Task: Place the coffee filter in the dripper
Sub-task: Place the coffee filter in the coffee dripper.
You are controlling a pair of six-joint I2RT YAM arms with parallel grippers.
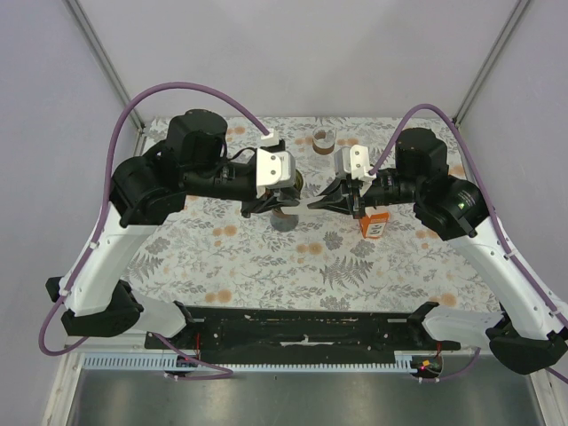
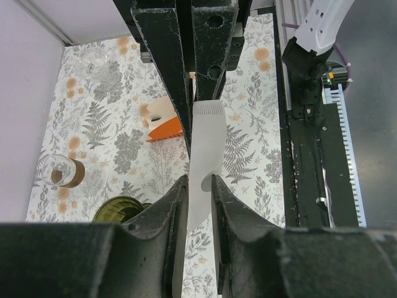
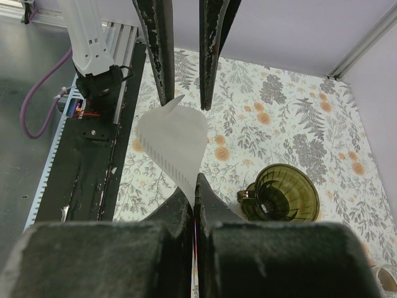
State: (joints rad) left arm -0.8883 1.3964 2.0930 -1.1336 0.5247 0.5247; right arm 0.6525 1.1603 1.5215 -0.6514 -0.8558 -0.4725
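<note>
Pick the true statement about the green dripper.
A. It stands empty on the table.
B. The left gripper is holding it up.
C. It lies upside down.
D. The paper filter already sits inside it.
A: the right wrist view shows the dripper mouth up on the table with nothing inside, while the filter is up in the air, pinched by the right gripper.
</note>
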